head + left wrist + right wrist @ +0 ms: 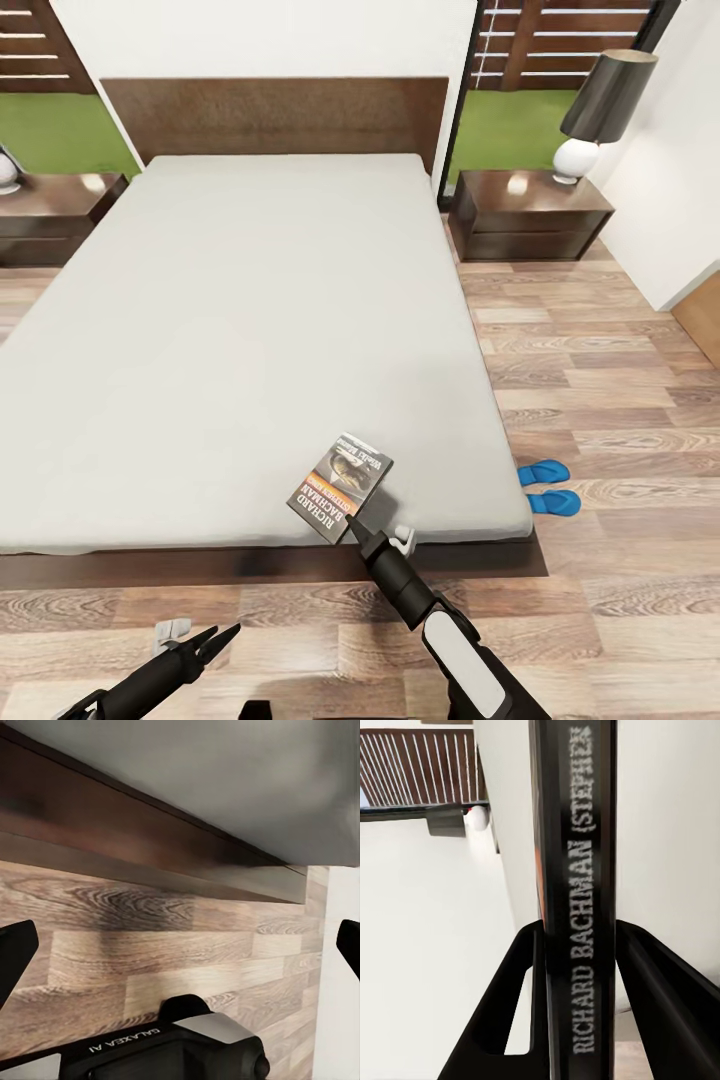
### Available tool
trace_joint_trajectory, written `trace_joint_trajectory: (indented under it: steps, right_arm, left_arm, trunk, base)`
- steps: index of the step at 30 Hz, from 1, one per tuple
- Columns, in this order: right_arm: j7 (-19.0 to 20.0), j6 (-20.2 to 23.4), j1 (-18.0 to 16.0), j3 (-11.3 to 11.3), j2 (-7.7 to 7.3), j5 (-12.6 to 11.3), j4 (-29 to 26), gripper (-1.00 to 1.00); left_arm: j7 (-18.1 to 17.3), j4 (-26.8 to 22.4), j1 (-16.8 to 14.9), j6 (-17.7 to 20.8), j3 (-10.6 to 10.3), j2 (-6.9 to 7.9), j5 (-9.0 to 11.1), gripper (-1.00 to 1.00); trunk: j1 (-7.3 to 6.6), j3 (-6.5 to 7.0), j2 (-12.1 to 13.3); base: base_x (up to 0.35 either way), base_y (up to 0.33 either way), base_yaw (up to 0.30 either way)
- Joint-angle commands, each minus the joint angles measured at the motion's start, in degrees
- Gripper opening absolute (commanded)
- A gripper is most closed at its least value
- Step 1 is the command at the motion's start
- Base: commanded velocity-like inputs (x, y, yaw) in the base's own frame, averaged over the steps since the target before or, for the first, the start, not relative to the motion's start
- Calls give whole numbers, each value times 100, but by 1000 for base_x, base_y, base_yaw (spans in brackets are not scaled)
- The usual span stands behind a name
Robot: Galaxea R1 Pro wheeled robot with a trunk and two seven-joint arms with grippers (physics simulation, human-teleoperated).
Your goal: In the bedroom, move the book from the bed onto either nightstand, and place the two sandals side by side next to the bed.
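Observation:
The book, dark with an orange band, sits tilted at the front right part of the bed's pale mattress. My right gripper is shut on the book's near edge. In the right wrist view its black fingers clamp the book's spine. I cannot tell whether the book still touches the mattress. Two blue sandals lie side by side on the floor beside the bed's right edge. My left gripper hangs open over the floor by the bed's foot.
One nightstand with a black-shaded lamp stands at the bed's right of the headboard, another nightstand at the left. The dark bed frame runs low along the wood floor. A white wall closes the far right.

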Motion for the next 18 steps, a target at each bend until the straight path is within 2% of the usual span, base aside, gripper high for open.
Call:
trace_joint_trajectory:
  steps: [1, 14, 18]
  right_arm:
    - [31, 49, -2, -2, 0, -68, 3, -100]
    - [19, 116, -2, -15, -7, -42, -11, -100]
    - [47, 188, -9, -15, -78, 15, -30, -100]
  left_arm:
    - [-15, 6, -3, -23, 12, 1, -6, 100]
    - [-19, 6, -3, -23, 11, 1, -6, 100]
    - [-17, 6, -3, -23, 5, -2, -13, 100]
  trunk:
    - [-23, 16, 40]
    - [-308, 249, 561]
    - [-396, 321, 722]
  base:
    - [0, 0, 0]
    - [0, 0, 0]
    - [0, 0, 0]
